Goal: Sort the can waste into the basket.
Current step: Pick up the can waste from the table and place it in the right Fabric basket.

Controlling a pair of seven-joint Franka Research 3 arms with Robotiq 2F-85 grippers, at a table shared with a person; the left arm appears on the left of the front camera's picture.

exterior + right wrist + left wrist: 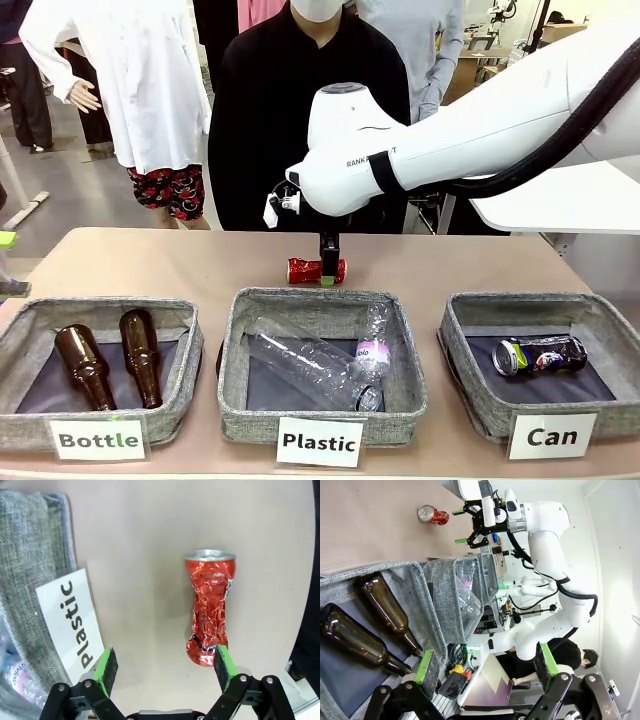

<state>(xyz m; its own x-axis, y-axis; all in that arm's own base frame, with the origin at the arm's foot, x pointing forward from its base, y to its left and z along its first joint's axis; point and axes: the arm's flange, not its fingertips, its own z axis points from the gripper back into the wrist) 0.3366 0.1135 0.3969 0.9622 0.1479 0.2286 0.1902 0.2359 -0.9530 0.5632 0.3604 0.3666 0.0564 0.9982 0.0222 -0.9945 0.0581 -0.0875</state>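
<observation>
Apparently, spread right fingers (225,669) hover over red can (210,610).

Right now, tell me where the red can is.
In the front view the red can lies on its side mid-way across the table, just behind the Plastic basket, at the fingertips of the open right gripper.

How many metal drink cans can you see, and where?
2. The crinkled shiny red can lies on the table behind the grey woven basket tagged Plastic; the dark, green-marked can lies inside the grey woven basket tagged Can.
</observation>
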